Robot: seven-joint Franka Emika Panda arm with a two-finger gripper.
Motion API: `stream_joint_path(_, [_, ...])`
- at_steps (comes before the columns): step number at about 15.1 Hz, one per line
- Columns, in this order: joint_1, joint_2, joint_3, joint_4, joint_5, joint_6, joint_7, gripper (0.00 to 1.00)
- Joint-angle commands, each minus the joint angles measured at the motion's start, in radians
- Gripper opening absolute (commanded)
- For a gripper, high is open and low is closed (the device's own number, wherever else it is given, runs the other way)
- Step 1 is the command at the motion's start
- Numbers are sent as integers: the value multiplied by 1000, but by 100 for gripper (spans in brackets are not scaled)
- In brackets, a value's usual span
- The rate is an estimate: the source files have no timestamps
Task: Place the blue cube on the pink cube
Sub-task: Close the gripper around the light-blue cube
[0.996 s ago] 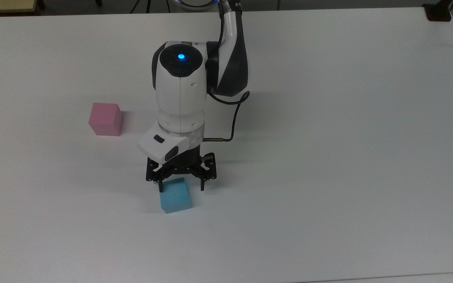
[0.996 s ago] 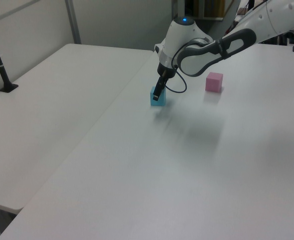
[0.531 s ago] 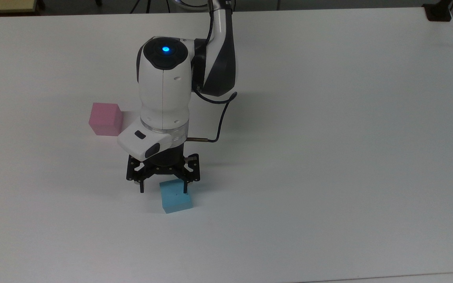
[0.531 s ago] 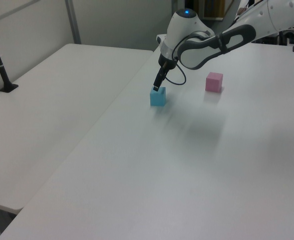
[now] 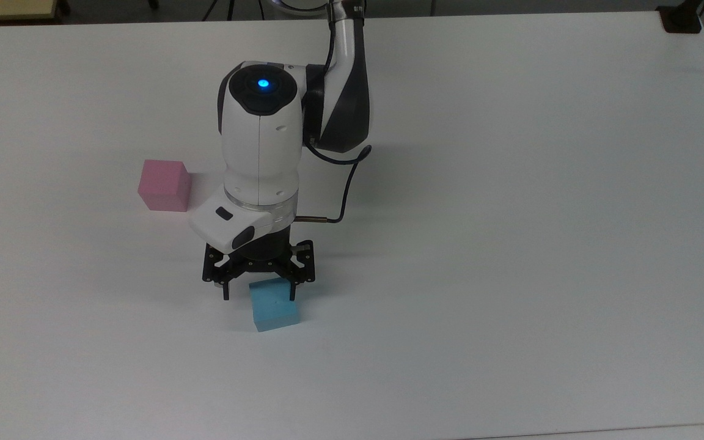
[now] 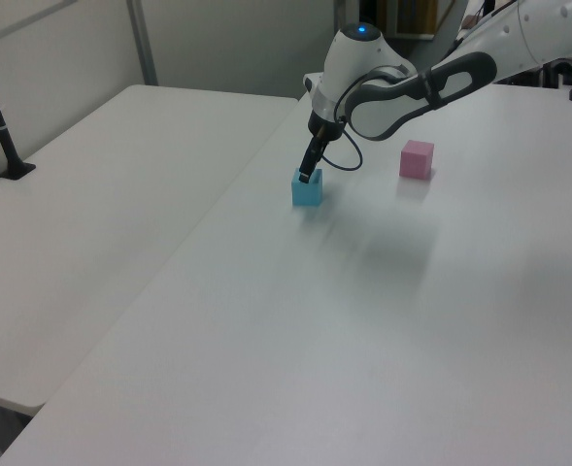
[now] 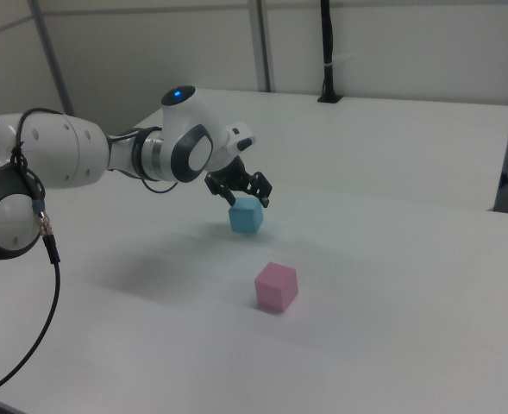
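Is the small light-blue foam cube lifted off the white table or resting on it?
Resting on it. The small light-blue foam cube sits flat on the white table, with the open gripper hovering above it.

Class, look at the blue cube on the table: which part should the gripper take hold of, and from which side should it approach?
Take the blue cube by two opposite side faces, coming straight down from above. It sits flat on the table with nothing beside it, so its plain parallel sides are free. The open gripper probably needs centring first.
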Motion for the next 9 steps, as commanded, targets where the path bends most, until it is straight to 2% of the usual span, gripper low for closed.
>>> stream_joint_path(1, [10,5,-6,-28,-9,6,-14,100])
stream_joint_path(9, [12,6,-2,-41,-3,6,-8,100])
